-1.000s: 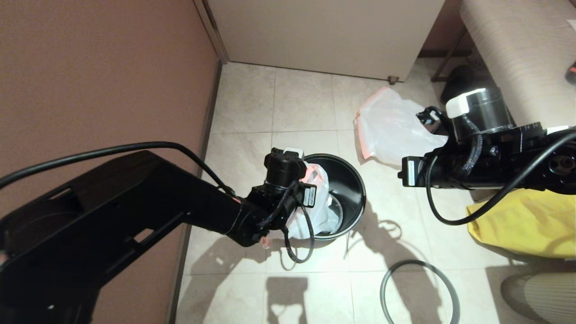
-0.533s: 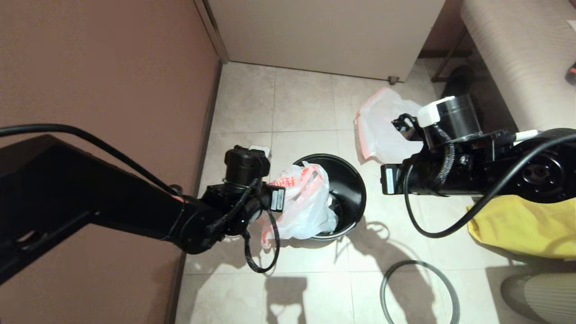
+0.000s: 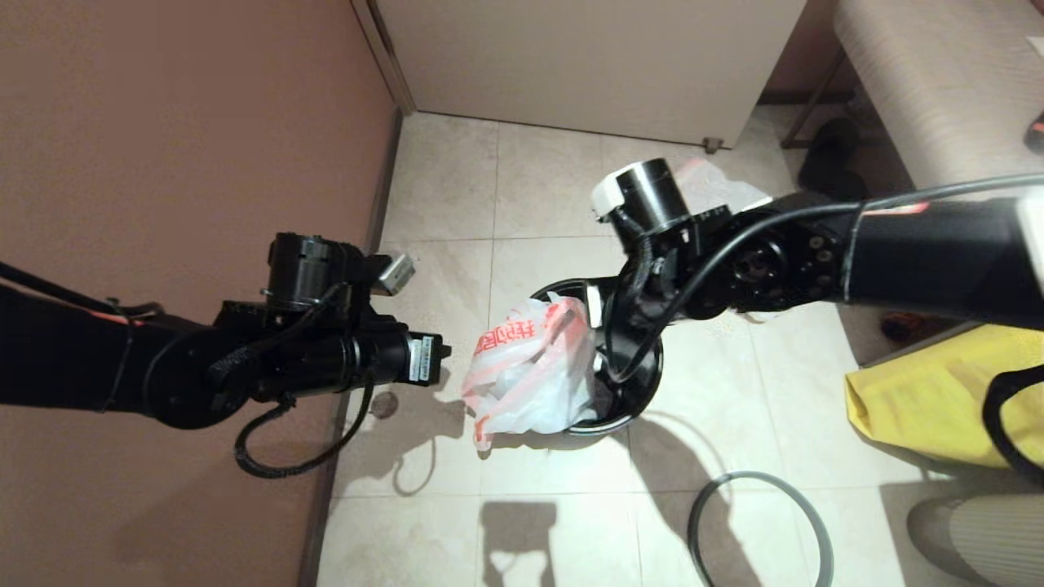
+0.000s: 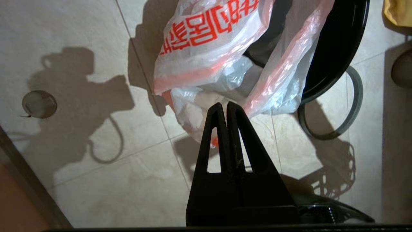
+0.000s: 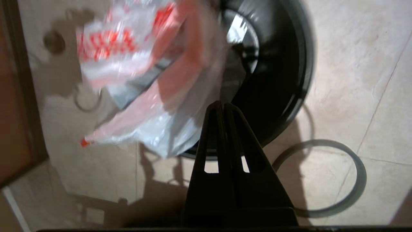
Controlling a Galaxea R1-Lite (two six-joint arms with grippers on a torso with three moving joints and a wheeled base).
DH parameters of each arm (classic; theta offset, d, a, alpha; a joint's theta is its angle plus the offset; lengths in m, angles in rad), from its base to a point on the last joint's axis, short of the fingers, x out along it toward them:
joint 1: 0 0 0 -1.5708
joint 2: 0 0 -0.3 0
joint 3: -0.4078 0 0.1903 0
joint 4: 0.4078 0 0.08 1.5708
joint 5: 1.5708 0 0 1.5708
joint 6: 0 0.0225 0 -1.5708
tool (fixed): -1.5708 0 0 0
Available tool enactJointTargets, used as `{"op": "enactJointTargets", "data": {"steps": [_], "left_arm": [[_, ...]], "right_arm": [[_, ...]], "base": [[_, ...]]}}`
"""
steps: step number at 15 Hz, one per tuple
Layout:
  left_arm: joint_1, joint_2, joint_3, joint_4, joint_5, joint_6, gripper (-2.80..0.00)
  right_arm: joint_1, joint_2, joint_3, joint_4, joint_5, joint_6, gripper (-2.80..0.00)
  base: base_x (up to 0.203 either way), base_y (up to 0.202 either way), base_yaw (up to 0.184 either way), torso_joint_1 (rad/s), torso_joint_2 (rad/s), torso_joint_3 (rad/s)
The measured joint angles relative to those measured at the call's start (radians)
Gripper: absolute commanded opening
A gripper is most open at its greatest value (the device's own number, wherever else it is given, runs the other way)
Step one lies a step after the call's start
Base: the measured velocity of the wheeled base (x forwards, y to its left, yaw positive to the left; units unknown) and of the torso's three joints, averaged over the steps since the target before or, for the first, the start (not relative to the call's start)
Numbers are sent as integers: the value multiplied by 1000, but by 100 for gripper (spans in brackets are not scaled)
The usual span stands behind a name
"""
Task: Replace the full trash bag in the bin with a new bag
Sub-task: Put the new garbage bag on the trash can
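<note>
The new bag (image 3: 530,367), translucent white with red characters and a pink hem, lies crumpled over the left rim of the black bin (image 3: 644,383), partly inside and partly hanging onto the floor. My right gripper (image 5: 222,103) is shut, and its tips sit at the bag's film (image 5: 145,80) over the bin's mouth (image 5: 289,64). I cannot tell whether film is pinched. My left gripper (image 4: 223,104) is shut with nothing in it. It hangs left of the bin, short of the bag (image 4: 206,35). The full trash bag (image 3: 714,179) lies on the floor behind my right arm, mostly hidden.
The grey hoop (image 3: 701,505) lies flat on the tiles in front of the bin. A yellow fabric bag (image 3: 938,399) sits at the right. A brown wall (image 3: 163,163) runs along the left, with a floor drain (image 4: 39,103) near it. A cabinet (image 3: 587,57) stands behind.
My left arm pulled back leftward away from the bin, leaving the new bag draped over the rim. My right arm swung in from the right to over the bin, covering most of the full bag.
</note>
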Motion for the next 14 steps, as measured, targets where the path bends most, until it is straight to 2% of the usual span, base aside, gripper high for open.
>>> {"op": "enactJointTargets", "data": {"steps": [2, 3, 7, 10, 14], "left_arm": [[30, 7, -1, 4, -15, 26, -280], [42, 17, 0, 2, -19, 33, -280], [83, 23, 1, -1, -65, 35, -280], [99, 19, 1, -3, -69, 35, -280], [97, 7, 8, -16, -69, 36, -280]], "right_arm": [[47, 68, -30, 18, -36, -33, -280], [55, 93, -36, -22, -39, -61, 0], [74, 159, -40, -157, -38, -179, 0], [79, 189, -41, -178, -47, -209, 0], [77, 231, -41, -223, -120, -275, 0]], "base": [[0, 0, 0, 0, 0, 0], [0, 0, 0, 0, 0, 0], [0, 0, 0, 0, 0, 0], [0, 0, 0, 0, 0, 0], [0, 0, 0, 0, 0, 0]]}}
